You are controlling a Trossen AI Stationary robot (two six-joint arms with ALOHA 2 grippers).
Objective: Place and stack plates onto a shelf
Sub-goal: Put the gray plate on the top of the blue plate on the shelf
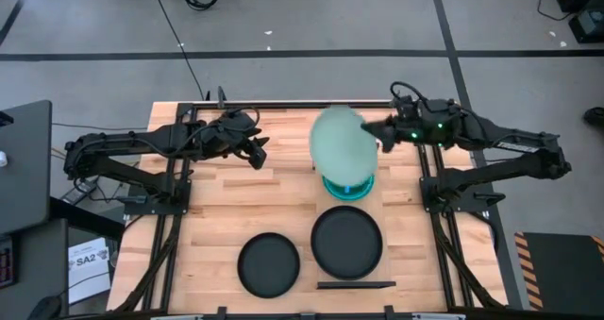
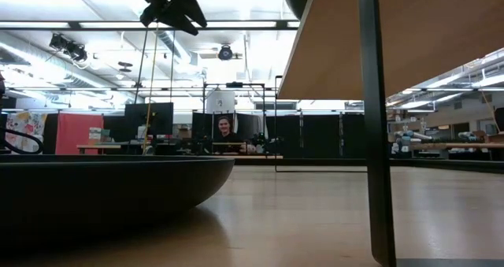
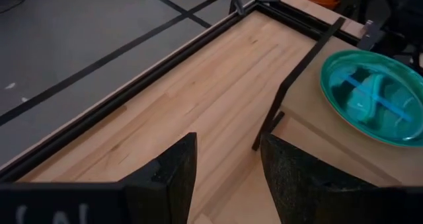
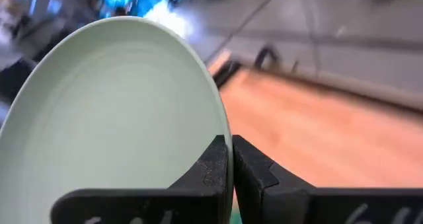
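Note:
My right gripper (image 4: 229,159) is shut on the pale mint plate (image 1: 342,141), which is in the air over the table's far middle, partly above the teal-blue plate (image 1: 349,186). The teal-blue plate (image 3: 373,95) lies flat on the shelf (image 3: 310,115), a raised pale plank with dark edging and a thin dark leg (image 2: 374,125). One matte black plate rests flat on the tabletop near its front edge, and a larger one on the shelf's near end. My left gripper (image 3: 228,178) is open and hovers left of the shelf, touching nothing. My right gripper pinches the mint plate's rim (image 4: 221,135) between its two fingers, on the plate's right side. The fingers come roughly level from the table's right. The plate is lifted clear and tilted, its face (image 4: 119,112) stretching away from the fingers.
Bare wooden tabletop (image 1: 274,202) lies between the left gripper and the black plates. A short dark bar (image 1: 356,285) sits at the near edge. Black frame rails border the table (image 3: 152,72). A person sits far off in the room behind (image 2: 226,131).

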